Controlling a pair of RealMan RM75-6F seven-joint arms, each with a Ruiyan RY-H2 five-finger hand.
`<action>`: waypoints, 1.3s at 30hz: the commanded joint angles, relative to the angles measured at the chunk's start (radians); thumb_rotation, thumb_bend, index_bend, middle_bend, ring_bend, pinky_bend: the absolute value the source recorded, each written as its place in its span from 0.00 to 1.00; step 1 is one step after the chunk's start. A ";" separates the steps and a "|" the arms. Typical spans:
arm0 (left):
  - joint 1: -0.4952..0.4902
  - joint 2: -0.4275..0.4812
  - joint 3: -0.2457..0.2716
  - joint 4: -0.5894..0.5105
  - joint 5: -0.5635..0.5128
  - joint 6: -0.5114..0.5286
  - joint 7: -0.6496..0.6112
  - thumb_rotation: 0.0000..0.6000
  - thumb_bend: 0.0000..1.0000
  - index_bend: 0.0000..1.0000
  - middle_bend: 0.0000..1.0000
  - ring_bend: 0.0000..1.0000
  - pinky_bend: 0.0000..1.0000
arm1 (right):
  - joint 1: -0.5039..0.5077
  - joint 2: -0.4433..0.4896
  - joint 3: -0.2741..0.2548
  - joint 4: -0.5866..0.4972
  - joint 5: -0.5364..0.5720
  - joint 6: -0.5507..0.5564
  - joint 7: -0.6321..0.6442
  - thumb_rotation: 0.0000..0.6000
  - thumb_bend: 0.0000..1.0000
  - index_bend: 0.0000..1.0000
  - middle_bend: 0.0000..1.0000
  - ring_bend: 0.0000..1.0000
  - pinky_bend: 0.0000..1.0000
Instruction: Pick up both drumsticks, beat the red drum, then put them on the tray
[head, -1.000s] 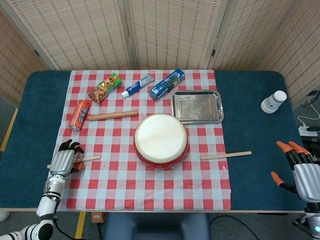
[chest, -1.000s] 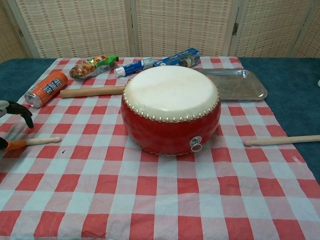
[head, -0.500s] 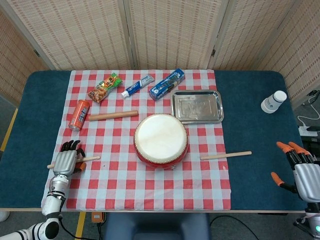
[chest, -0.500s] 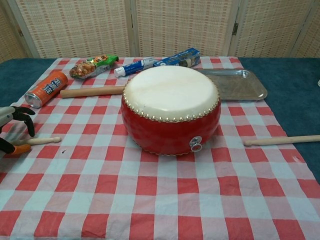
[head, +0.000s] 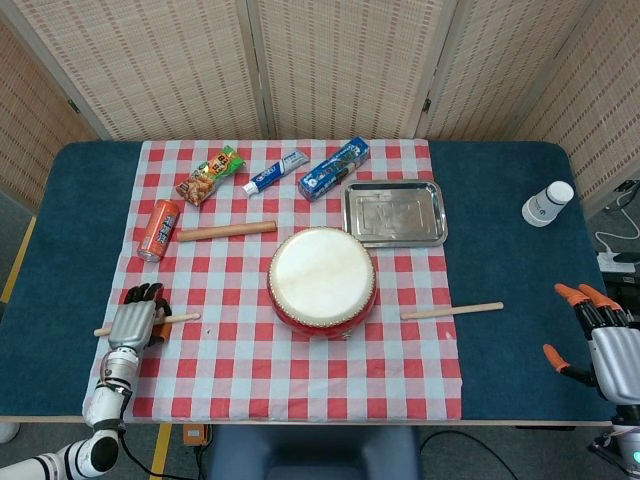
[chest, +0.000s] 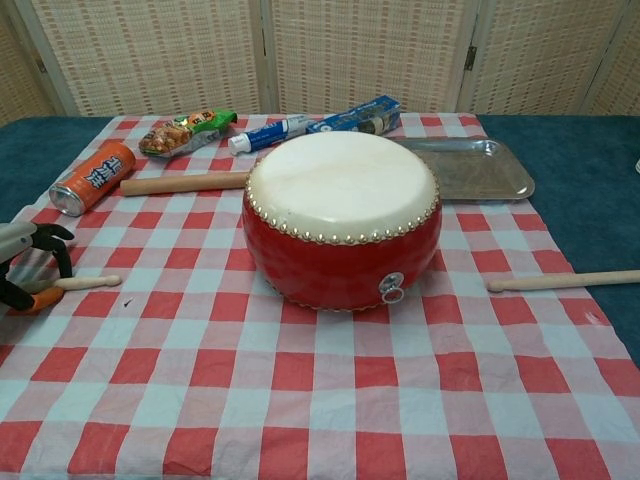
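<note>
Wooden left stick (head: 178, 319) lies near the cloth's left edge under the left hand (head: 131, 322), whose fingers curl over it; whether they grip it, I cannot tell. A shallow hold could roll it away. The right hand (head: 607, 340), released at the table's right edge, sits well apart from the right stick (head: 452, 310). Beyond stand the drum (head: 322, 281), a thicker dowel (head: 226, 231), can (head: 158, 229) and tray (head: 394, 213).
</note>
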 joint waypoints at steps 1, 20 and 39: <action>0.024 0.003 -0.011 -0.020 0.034 0.035 -0.093 1.00 0.45 0.55 0.12 0.00 0.00 | -0.001 0.002 0.001 0.000 -0.001 0.003 0.004 1.00 0.19 0.15 0.18 0.01 0.16; 0.178 0.179 -0.120 -0.127 0.242 -0.171 -1.619 1.00 0.51 0.49 0.40 0.27 0.34 | 0.007 0.005 0.003 -0.009 -0.001 -0.007 -0.005 1.00 0.19 0.15 0.18 0.01 0.16; 0.153 0.159 -0.121 -0.025 0.379 -0.272 -2.293 1.00 0.53 0.37 0.47 0.41 0.42 | 0.006 0.008 0.007 -0.019 0.015 -0.011 -0.013 1.00 0.19 0.15 0.18 0.01 0.16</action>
